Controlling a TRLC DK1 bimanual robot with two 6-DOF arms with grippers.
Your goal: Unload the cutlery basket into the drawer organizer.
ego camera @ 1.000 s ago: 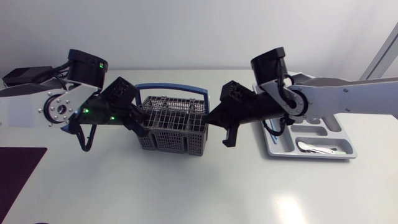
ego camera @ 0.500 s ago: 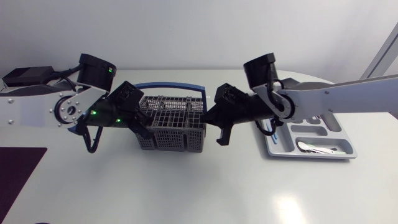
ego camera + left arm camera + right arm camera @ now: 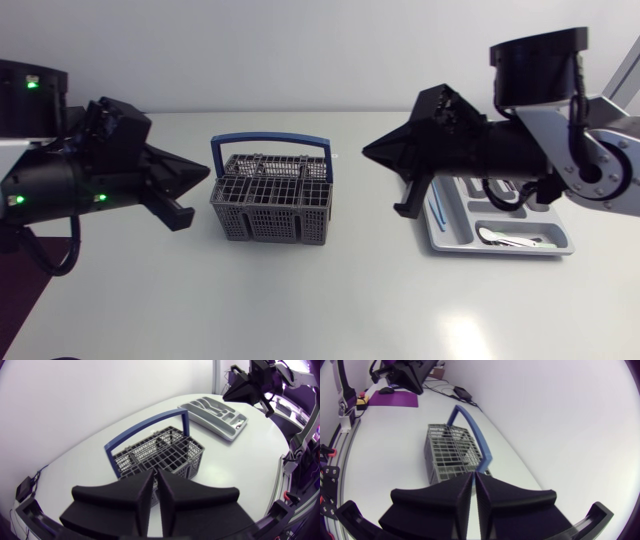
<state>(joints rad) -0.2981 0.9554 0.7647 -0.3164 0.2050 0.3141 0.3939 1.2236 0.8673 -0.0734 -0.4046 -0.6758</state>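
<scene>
Left gripper (image 3: 196, 178) and right gripper (image 3: 372, 152) flank the cutlery basket (image 3: 272, 200), fingers pressed together (both empty), neither touching it.

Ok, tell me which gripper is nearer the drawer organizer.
Right. The right gripper hangs between the cutlery basket and the drawer organizer, close to the organizer's end; the left gripper is beyond the basket, on its far side from the organizer.

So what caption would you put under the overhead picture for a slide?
Left fingers and right fingers, shut and empty, flank the basket, touching nothing; organizer off to the right.
</scene>
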